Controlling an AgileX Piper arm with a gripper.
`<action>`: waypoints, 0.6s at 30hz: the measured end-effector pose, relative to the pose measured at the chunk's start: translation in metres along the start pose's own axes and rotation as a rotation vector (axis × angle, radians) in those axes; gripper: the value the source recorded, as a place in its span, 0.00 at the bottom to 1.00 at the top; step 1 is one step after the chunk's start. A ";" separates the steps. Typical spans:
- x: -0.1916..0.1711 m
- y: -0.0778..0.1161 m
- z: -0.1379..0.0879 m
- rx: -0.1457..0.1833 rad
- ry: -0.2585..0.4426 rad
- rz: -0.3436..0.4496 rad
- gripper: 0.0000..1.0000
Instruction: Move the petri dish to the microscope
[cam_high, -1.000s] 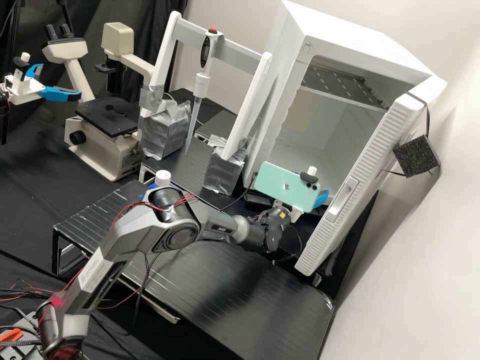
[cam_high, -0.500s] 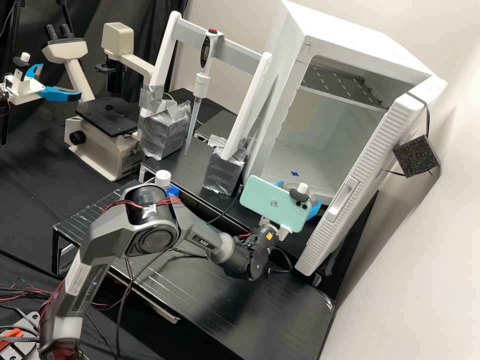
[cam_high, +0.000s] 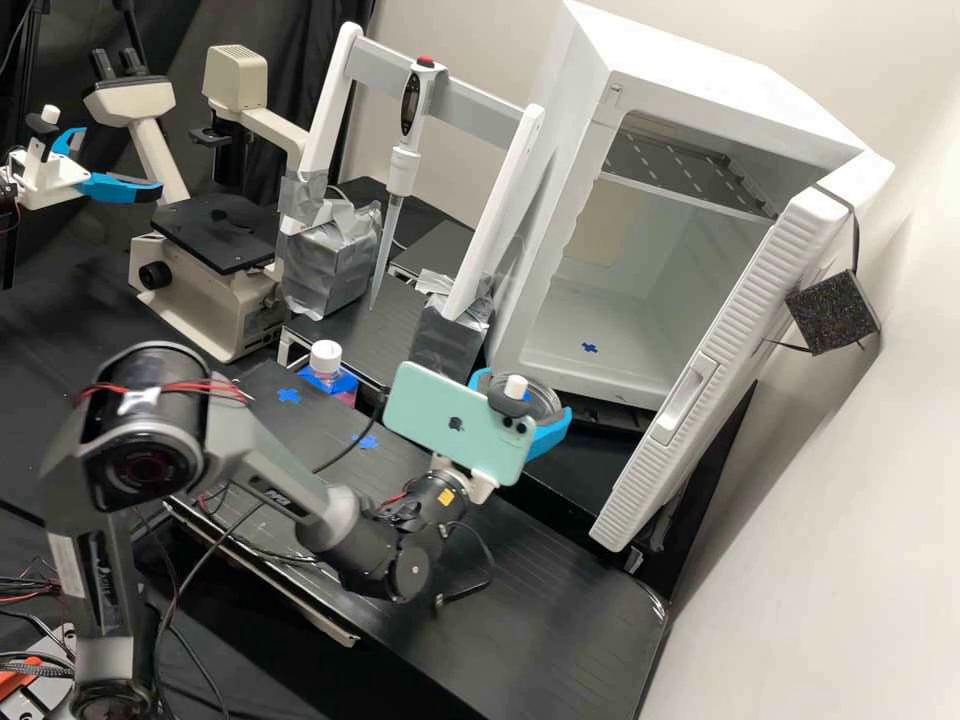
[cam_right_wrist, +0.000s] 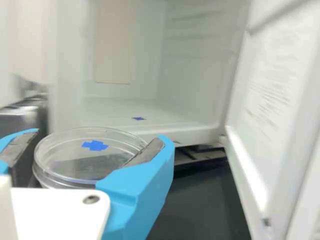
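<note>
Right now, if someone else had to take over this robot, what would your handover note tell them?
End effector: closed around the clear round dish, one blue finger on each side.
Dish: held outside the white cabinet, whose door stands open.
Microscope: across the bench, with the upright pipette and its frame between it and the cabinet.
Done: dish gripped and clear of the cabinet.
Left: carry it to the microscope, set it down, probably on the flat black plate, and let go.
</note>
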 end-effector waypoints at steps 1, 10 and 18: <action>-0.006 -0.003 -0.009 -0.014 0.016 -0.003 0.00; -0.042 -0.030 -0.075 -0.097 0.153 -0.014 0.00; -0.055 -0.067 -0.125 -0.093 0.392 -0.127 0.00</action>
